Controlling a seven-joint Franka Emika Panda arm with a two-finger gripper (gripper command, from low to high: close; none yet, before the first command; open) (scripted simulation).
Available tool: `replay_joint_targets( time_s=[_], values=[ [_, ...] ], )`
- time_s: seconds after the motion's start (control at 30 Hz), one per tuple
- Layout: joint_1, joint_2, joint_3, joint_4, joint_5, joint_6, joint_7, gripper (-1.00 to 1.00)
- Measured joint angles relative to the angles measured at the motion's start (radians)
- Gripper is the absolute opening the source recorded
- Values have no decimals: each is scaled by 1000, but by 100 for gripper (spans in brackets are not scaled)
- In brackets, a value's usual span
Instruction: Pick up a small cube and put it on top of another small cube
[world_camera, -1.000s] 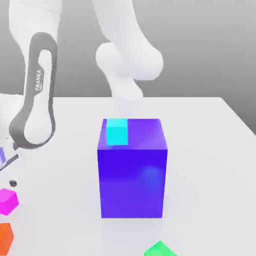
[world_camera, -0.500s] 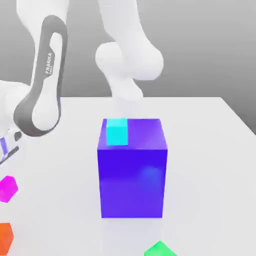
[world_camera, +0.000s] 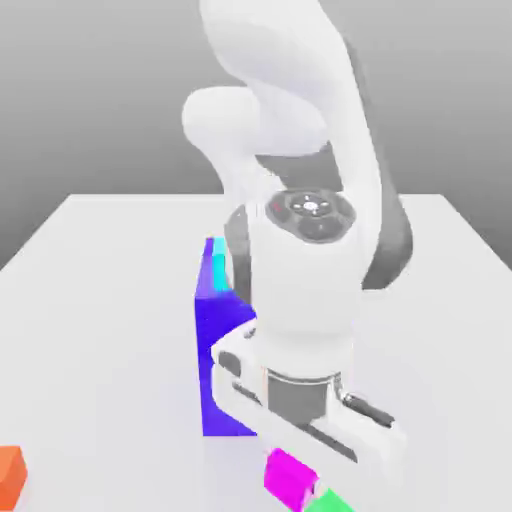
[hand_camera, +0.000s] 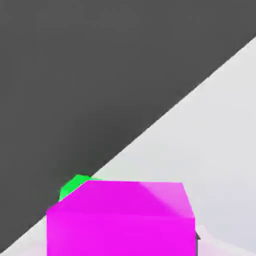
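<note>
Magenta cube (world_camera: 289, 477) tilted, above green cube (world_camera: 330, 502)

Bright even light, soft faint shadows

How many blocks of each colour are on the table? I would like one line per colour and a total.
Magenta cube: 1
Green cube: 1
Orange cube: 1
Cyan cube: 1
Blue-violet block: 1
Total: 5
</note>
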Motion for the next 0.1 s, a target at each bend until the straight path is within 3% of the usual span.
replay_joint_targets(
  time_s=[0.1],
  values=[
    [0, 0, 0, 0, 0, 0, 0, 100]
  ],
)
